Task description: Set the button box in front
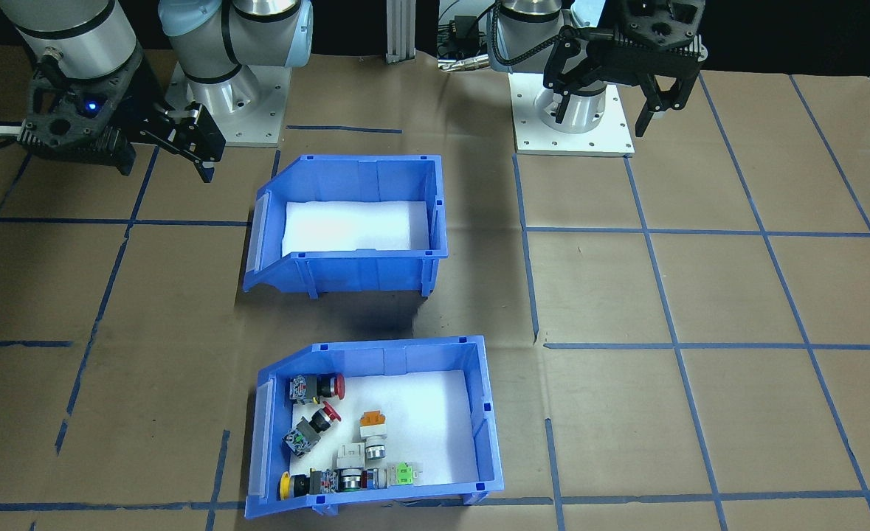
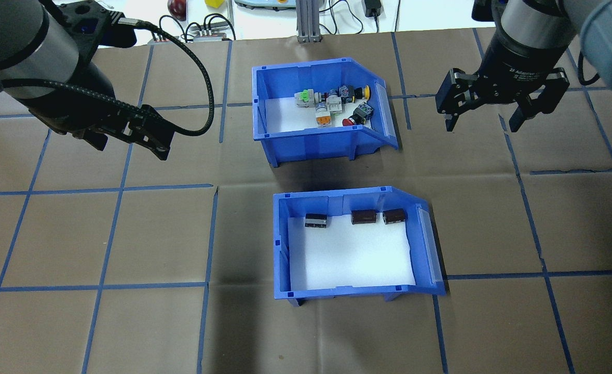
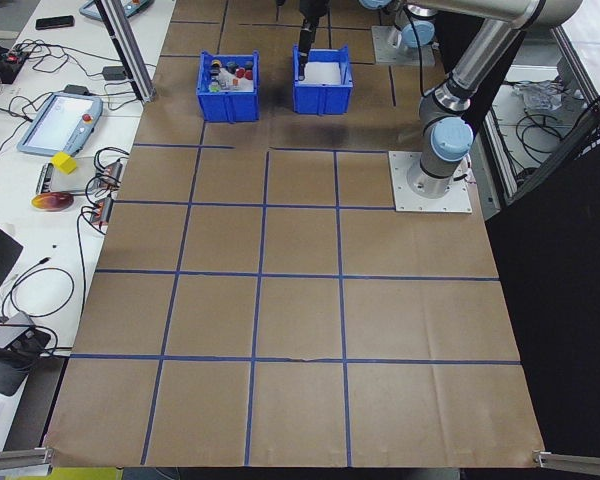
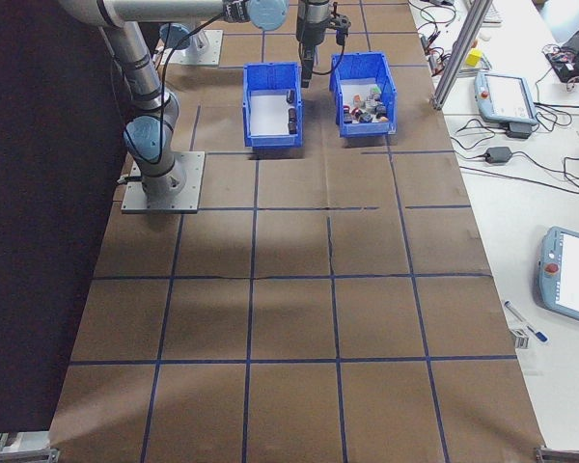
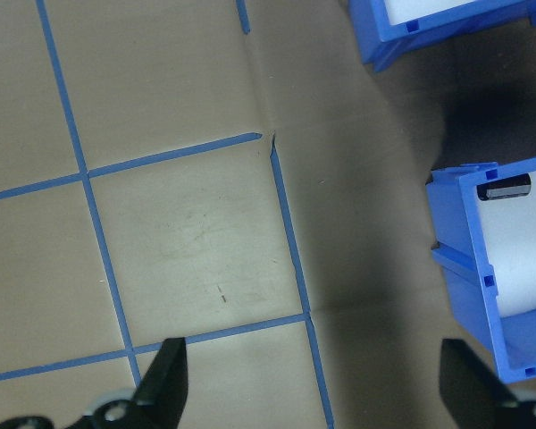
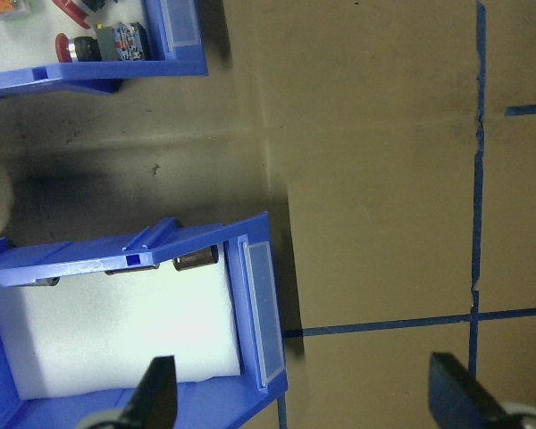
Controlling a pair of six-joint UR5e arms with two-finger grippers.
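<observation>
Left end effector [image 2: 129, 136] and right end effector [image 2: 485, 111] hang released, empty, flanking the bins. The button box [image 2: 320, 106] sits on the counter [image 2: 103, 234] behind the second bin [image 2: 355, 244]; open counter lies either side.

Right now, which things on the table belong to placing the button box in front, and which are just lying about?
Job:
- button box, holding coloured push-buttons, on the far row
- left claw, open, empty
- right claw, open, empty

Lying about:
- other blue bin, holding dark cylinders, nearer the robot
- blue tape grid on the table
</observation>
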